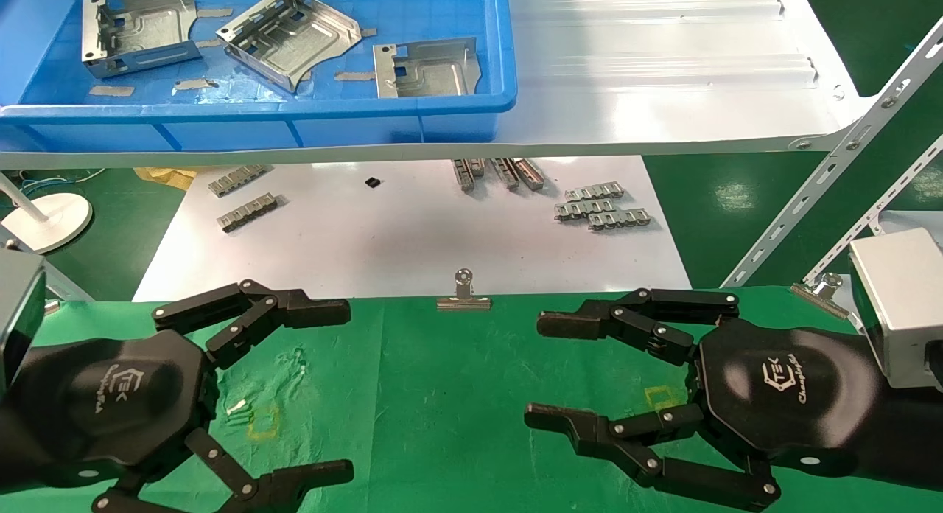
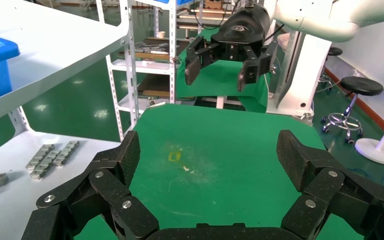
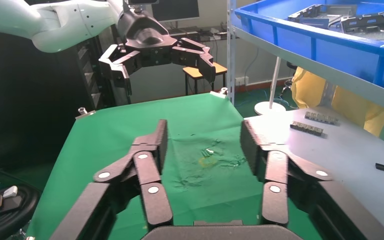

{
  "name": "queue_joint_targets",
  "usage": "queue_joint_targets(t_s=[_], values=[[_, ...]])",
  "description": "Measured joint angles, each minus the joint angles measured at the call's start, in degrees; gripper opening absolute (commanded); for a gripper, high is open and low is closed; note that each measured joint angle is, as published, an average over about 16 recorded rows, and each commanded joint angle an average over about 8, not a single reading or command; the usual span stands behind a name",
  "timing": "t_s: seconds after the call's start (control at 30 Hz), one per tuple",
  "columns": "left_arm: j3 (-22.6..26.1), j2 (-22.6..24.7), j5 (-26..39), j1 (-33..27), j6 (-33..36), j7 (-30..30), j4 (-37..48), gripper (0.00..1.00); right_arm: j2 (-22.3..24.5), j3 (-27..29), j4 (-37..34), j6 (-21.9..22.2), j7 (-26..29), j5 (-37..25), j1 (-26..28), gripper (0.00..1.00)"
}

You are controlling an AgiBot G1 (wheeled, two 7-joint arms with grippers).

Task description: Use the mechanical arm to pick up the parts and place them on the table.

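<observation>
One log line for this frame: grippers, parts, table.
left gripper: open, over table | right gripper: open, over table | parts: three in bin

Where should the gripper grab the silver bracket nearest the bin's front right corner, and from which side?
Probably from above, since the blue bin has raised walls all round. The bracket lies flat with its open face up and its folded edges standing, so pinching one upright wall, one finger inside and one outside, looks safest. The right gripper is open over the green table and sits closer; the left gripper is open too.
</observation>
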Motion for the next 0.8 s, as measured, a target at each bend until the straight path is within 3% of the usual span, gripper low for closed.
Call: queue_joint_targets(t_s=[0.8], values=[[0.0, 0.0, 0.0, 0.0, 0.0, 0.0, 0.0, 1.0, 0.0, 0.0, 0.0, 0.0, 0.0, 0.0, 0.0, 0.0]])
